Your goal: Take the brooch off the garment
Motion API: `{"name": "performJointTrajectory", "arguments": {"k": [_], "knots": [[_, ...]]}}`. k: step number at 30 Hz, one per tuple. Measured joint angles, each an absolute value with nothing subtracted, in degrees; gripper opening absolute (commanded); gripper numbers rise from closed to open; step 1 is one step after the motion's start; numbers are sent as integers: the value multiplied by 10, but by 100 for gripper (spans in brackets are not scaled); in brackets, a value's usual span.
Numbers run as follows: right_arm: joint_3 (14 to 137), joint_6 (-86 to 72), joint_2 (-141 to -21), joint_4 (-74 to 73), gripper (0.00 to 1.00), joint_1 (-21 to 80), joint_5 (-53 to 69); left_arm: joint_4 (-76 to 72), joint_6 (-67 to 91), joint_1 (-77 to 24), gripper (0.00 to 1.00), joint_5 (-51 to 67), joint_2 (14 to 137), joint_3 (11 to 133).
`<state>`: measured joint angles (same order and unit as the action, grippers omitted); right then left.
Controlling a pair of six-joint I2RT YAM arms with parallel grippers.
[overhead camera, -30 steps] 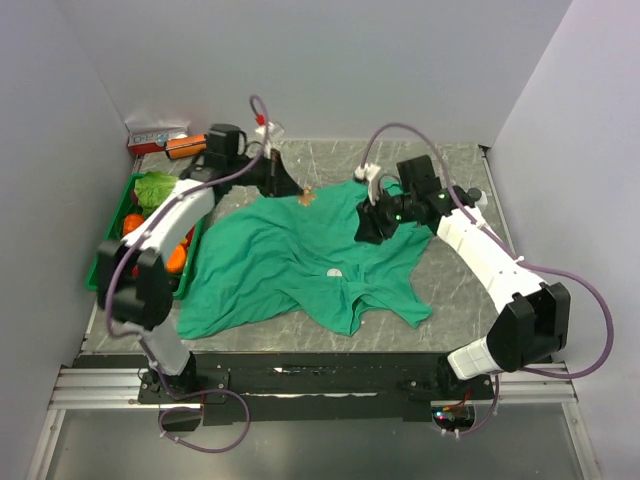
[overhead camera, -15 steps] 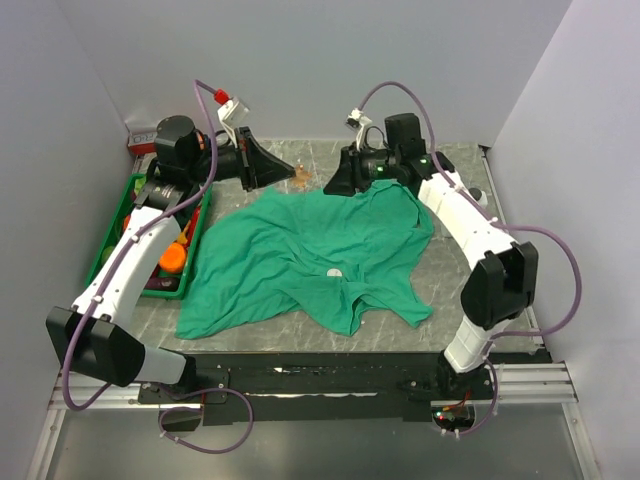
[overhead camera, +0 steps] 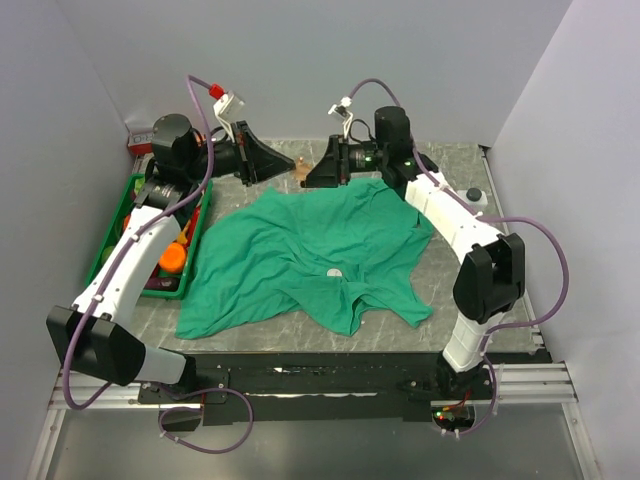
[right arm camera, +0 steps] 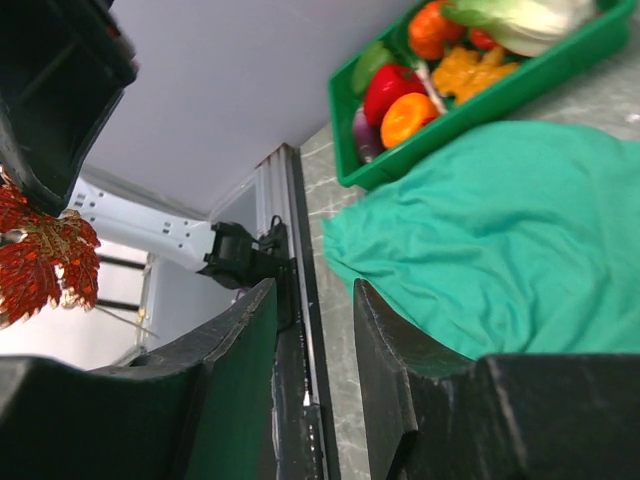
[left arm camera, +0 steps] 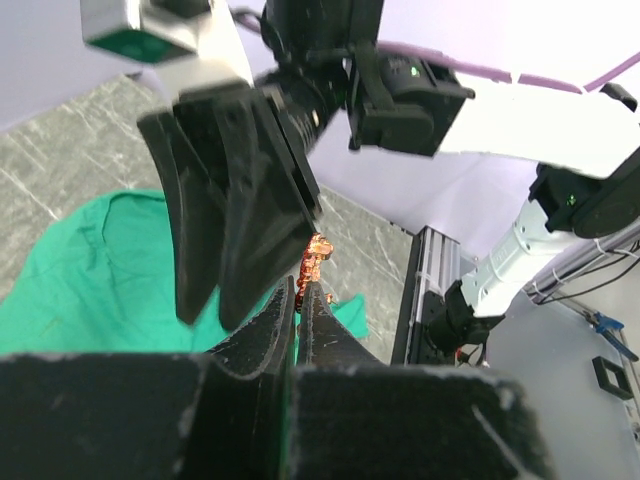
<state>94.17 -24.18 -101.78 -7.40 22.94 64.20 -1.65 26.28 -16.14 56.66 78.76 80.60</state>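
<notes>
Left gripper (overhead camera: pixel 293 166) is clamping its two fingers tightly together, and the brooch (left arm camera: pixel 315 258) is sitting pinched right at their tips. In the right wrist view the brooch is showing as a red-orange, leaf-like ornament with gold edging, hanging just beneath the dark body of that gripper. It is being held up in the air over the far side of the table (overhead camera: pixel 450 295), just beyond the far edge of the garment (overhead camera: pixel 310 250). No cloth is clinging to it. Right gripper (overhead camera: pixel 310 178) is pointing straight at the left one, tip almost to tip, with the brooch lying between the two. Its fingers are standing apart, and its own wrist view is showing nothing caught in the gap between them. The garment is lying spread and wrinkled across the middle of the table, its near hem trailing toward the arm bases and a small pale round spot (overhead camera: pixel 334 272) showing near its centre. Both arms are reaching out over the far edge of the cloth from opposite sides. Along the left side of the table a green crate (right arm camera: pixel 500 88) is sitting just beside the garment, holding toy vegetables in red, orange and pale green.
</notes>
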Motion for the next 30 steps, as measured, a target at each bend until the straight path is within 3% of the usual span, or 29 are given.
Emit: {"name": "performJointTrajectory", "arguments": {"k": [30], "knots": [[915,-214,-979,-55,45,257,670,-64,296,-151,1,535,816,815]]}}
